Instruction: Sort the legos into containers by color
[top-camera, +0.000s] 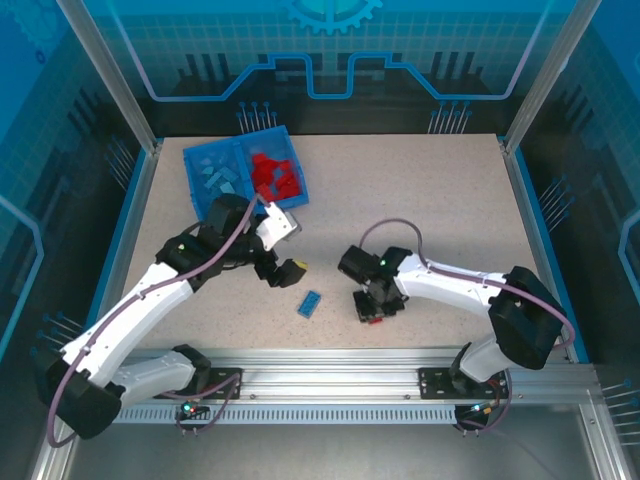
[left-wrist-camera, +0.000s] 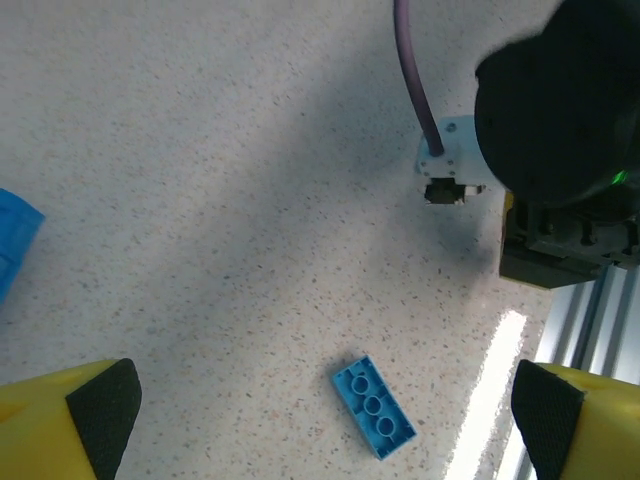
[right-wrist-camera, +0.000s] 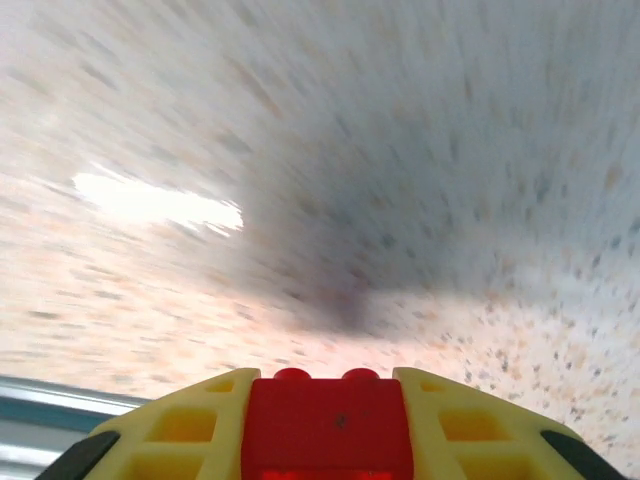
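Speckled beige table (top-camera: 440, 200) fills the floor of a cell walled with blue-lit panels and aluminium posts. At its far left sits the blue tray (top-camera: 195, 160), turned slightly askew. Its left compartment (top-camera: 203, 196) holds a cluster of light blue bricks (top-camera: 220, 180), and its right compartment (top-camera: 296, 172) holds a heap of red bricks (top-camera: 272, 176).

The left gripper (top-camera: 283, 266) hangs over the table just in front of the tray, its jaws spread wide. In the left wrist view its two yellow fingertips (left-wrist-camera: 70, 420) with black pads sit at the bottom corners, well apart, with nothing between them. One loose light blue brick (top-camera: 309, 303) lies flat on the table, studs down, just beside that gripper and between the two arms. The left wrist view shows it (left-wrist-camera: 374, 407) lying at an angle on bare surface, touched by nothing. A corner of the tray shows at that view's left edge, and the dark housing of the right arm (left-wrist-camera: 560, 100) with its purple cable (left-wrist-camera: 412, 70) shows at the upper right.

The right gripper (top-camera: 375, 312) points down near the table's front edge, clamped on a single red brick (top-camera: 375, 318). In the right wrist view the red brick (right-wrist-camera: 327, 430) sits snug between the yellow fingers (right-wrist-camera: 205, 420), studs facing forward. The table beyond is too blurred to tell whether the brick touches it; it looks slightly raised.
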